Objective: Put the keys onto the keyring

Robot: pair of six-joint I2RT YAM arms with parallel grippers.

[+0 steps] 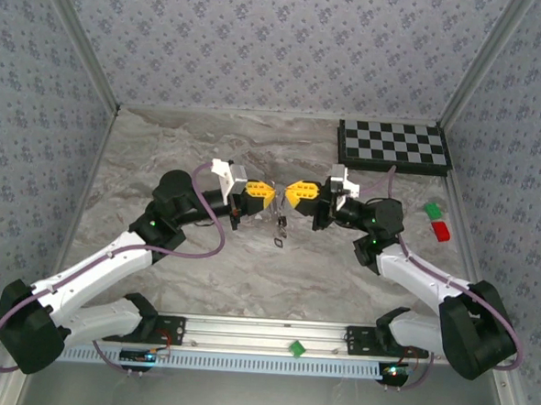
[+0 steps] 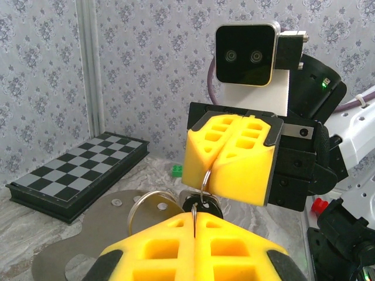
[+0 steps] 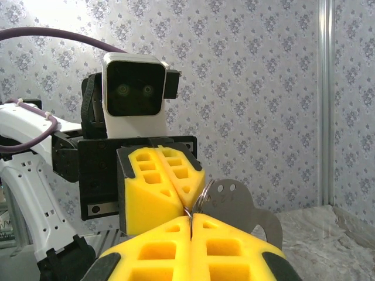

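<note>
Where the two arms meet over the middle of the marble-patterned table (image 1: 154,149), the left gripper (image 1: 263,196) and the right gripper (image 1: 297,195) stand nose to nose, their yellow tips almost touching. Both are clenched, pads pressed flat together.

Seen from the left wrist, the keyring (image 2: 204,178) is a thin dark wire loop coming out of the seam of the right gripper's pads at 6 o'clock, so that gripper is grasping the ring. The loop hangs down to the keys (image 2: 202,204), a small cluster of dark heads sitting between the two grippers, just at the left gripper's tips. A thin dark line runs from those heads into the left gripper's seam. I cannot tell whether it is a key blade or the wire, so what the left one pinches is unclear to me.

At 9 o'clock from the keys hangs a paler silver ring (image 2: 145,206), lying against a flat grey metal tag (image 2: 82,240) that spreads away toward 8 o'clock.

From above, a chessboard (image 1: 393,146) lies at 2 o'clock from the grippers, near the back wall. A green block (image 1: 432,210) and a red block (image 1: 441,231) sit at 3 o'clock, well apart from them.
</note>
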